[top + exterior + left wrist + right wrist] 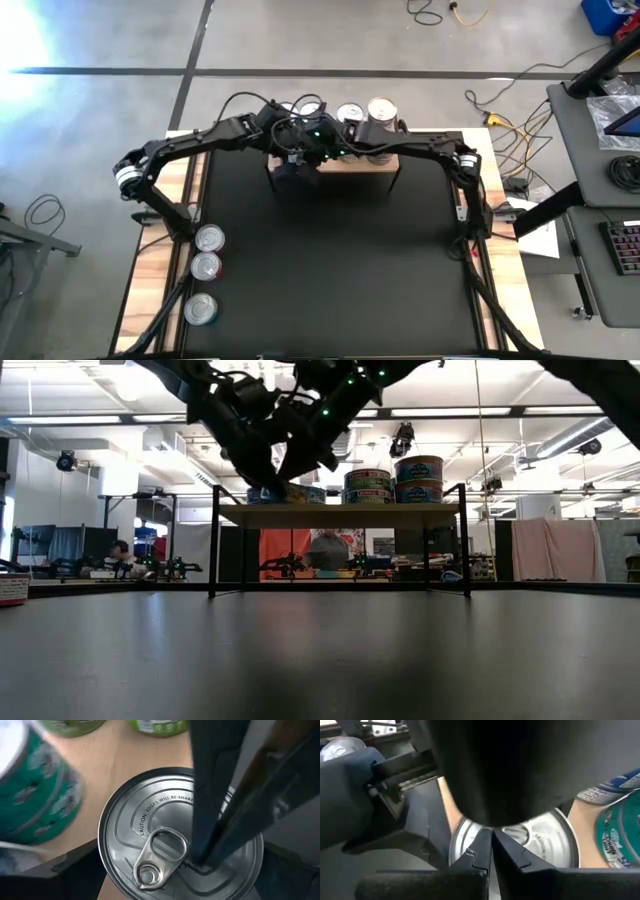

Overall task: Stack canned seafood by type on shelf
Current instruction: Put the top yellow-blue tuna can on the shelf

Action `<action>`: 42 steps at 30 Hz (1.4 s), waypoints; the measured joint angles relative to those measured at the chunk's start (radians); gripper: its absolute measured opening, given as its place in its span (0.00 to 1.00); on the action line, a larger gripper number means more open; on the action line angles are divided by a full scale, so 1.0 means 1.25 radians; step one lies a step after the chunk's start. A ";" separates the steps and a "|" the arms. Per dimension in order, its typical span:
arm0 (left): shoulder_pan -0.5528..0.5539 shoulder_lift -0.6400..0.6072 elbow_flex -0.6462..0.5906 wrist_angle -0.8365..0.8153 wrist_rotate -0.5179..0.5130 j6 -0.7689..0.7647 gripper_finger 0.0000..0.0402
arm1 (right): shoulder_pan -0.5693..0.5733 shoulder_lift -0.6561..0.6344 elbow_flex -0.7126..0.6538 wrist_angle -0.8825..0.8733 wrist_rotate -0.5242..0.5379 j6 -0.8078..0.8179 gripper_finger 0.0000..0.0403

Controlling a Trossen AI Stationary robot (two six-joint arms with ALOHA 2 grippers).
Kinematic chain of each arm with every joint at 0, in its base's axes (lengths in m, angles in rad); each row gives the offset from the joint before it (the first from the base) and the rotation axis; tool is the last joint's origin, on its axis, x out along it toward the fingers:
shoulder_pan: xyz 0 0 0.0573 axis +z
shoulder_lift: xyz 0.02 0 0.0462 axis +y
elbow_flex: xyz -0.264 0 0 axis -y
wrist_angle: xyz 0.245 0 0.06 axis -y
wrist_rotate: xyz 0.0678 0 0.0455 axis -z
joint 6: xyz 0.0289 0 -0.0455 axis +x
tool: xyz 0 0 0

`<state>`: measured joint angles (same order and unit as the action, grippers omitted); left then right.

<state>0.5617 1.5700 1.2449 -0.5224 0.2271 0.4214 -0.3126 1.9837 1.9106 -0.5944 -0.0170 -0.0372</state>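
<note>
left gripper (292, 150): over shelf's left end, at 12 o'clock on the mat, jaws spread wide either side of a tin, not clamping
right gripper (491, 851): fingers pressed together, tips on that tin's top
tin (165, 835): silver pull-tab top, on shelf
shelf (340, 515): wood top, stacked tins at its right
spare tins (206, 266): three at 8 o'clock, on mat's left edge

The tin (180, 832) had a silver top, the stacked tins (37, 802) had green labels, and the shelf (122, 757) was light wood.
</note>
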 joint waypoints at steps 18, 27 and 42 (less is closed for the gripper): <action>0.005 -0.027 -0.002 -0.032 -0.052 0.018 0.99 | -0.007 0.081 0.119 -0.193 0.034 -0.015 0.03; 0.002 -0.009 -0.015 -0.029 0.015 0.008 1.00 | -0.009 0.067 0.115 -0.196 -0.056 -0.008 0.03; 0.003 -0.013 -0.030 0.051 0.014 -0.047 1.00 | -0.011 0.039 0.111 -0.099 -0.043 -0.009 0.03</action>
<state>0.5659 1.5536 1.2079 -0.4583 0.2443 0.3626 -0.3260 2.0324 2.0499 -0.7187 -0.0704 -0.0482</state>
